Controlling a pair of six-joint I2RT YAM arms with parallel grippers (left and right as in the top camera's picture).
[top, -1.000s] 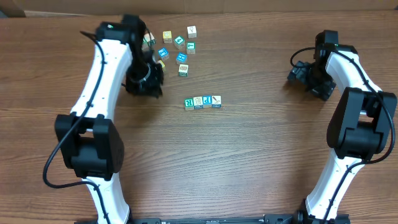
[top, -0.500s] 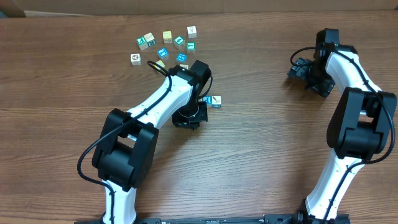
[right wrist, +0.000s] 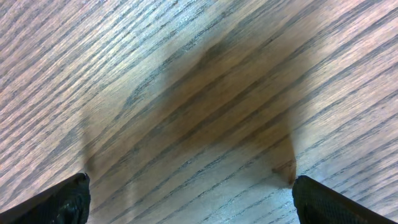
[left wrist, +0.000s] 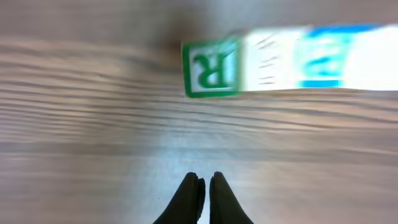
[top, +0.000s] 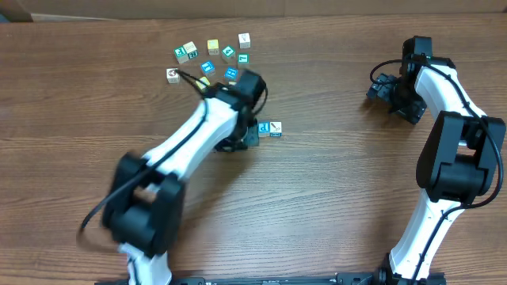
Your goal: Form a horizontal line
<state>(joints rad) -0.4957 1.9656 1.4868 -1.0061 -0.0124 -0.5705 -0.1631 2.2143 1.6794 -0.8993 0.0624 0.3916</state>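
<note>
left pincer (left wrist: pixel 204 191) pinched shut and empty, just short of the horizontal line (left wrist: pixel 283 59) at mid worktop (top: pixel 317 198); right pincer (right wrist: pixel 189 202) spread wide, empty, well apart at the far right.

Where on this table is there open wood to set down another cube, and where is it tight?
Free: the table between the row and the right gripper, and the near wood in front of the row. Crowded: the loose cubes farther back, and the left arm over the row.
</note>
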